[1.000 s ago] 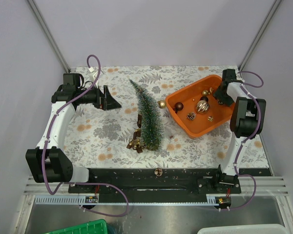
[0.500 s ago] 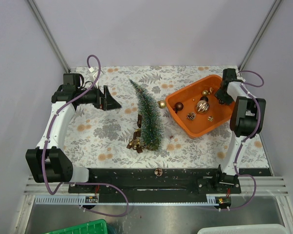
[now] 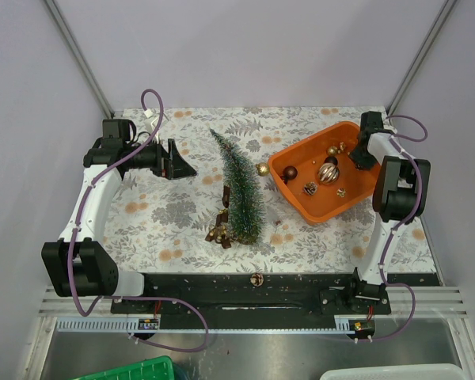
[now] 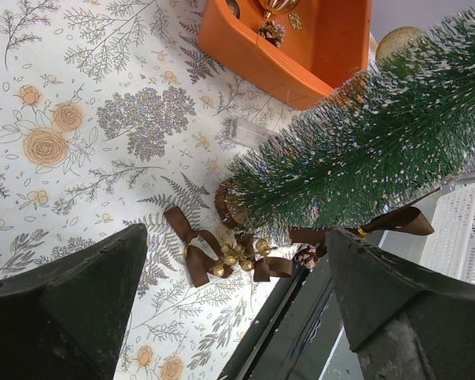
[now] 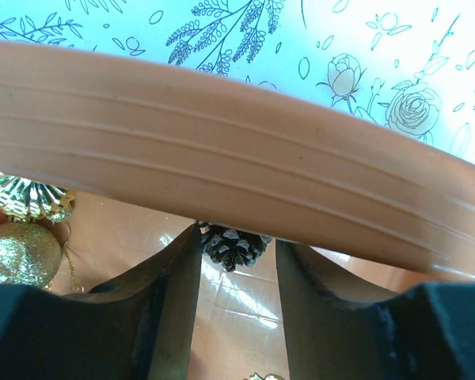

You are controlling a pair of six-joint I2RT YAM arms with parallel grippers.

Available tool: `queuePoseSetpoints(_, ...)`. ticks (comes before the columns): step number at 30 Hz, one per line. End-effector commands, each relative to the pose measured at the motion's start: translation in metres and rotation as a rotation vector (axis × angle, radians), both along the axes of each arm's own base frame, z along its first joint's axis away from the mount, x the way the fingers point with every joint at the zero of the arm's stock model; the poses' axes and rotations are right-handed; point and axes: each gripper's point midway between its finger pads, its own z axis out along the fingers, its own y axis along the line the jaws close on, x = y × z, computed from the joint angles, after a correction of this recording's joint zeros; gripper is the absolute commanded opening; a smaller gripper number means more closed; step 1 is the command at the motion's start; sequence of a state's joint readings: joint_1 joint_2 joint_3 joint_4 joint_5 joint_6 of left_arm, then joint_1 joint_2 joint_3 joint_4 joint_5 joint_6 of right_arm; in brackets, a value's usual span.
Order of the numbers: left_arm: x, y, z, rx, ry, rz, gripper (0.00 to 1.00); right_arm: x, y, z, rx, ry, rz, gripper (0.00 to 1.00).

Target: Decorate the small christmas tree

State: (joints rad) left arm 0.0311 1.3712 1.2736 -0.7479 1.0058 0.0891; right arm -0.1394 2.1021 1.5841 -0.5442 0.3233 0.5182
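The small christmas tree (image 3: 241,190) stands upright mid-table; the left wrist view shows it too (image 4: 380,150). Brown ribbon bows (image 3: 219,232) with gold beads lie at its base. My left gripper (image 3: 182,165) hovers left of the tree, open and empty (image 4: 237,237). My right gripper (image 3: 355,158) reaches into the orange tray (image 3: 310,143) at its far right corner. In the right wrist view a frosted pine cone (image 5: 233,244) sits between its fingertips (image 5: 236,237) under the tray wall (image 5: 222,134). The jaws stand partly apart, with a gap on the cone's right side.
The tray also holds a striped metallic ball (image 3: 328,172), a dark brown ball (image 3: 290,172), another pine cone (image 3: 309,188) and a gold glitter ball (image 5: 16,253). A gold ball (image 3: 262,169) hangs on the tree, on the side toward the tray. A black rail (image 3: 253,289) runs along the near edge.
Neither arm has visibly shifted in the top view, and the tree and ornaments are where they were.
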Motion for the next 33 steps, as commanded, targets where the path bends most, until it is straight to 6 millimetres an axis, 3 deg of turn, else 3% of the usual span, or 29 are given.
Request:
queuePoseSetpoints(1,0.001,-0.002,0.005,-0.007,-0.041,-0.020,0.99,0.007,-0.005,0.018,-0.007,-0.061,-0.019,0.42)
queuePoseSetpoints(4,0.001,-0.003,0.008,-0.015,-0.043,-0.026,0.99,0.005,0.002,0.035,0.021,-0.109,-0.017,0.38)
queuePoseSetpoints(9,0.002,-0.003,0.012,-0.012,-0.053,-0.021,0.99,-0.004,0.021,0.081,0.093,-0.248,0.008,0.35)
queuePoseSetpoints(15,-0.001,-0.004,0.018,-0.013,-0.071,-0.027,0.99,-0.033,0.066,0.136,0.204,-0.370,0.102,0.33)
queuePoseSetpoints(20,-0.003,-0.008,0.024,-0.018,-0.088,-0.040,0.99,-0.073,0.130,0.172,0.400,-0.456,0.269,0.32)
queuePoseSetpoints(27,-0.004,-0.022,0.033,-0.021,-0.102,-0.083,0.99,-0.132,0.235,0.280,0.667,-0.633,0.665,0.33)
queuePoseSetpoints(30,-0.006,-0.029,0.038,-0.018,-0.117,-0.100,0.99,-0.160,0.264,0.323,0.777,-0.703,0.826,0.33)
queuePoseSetpoints(33,-0.006,-0.033,0.045,-0.019,-0.141,-0.116,0.99,-0.186,0.286,0.353,0.835,-0.736,0.969,0.33)
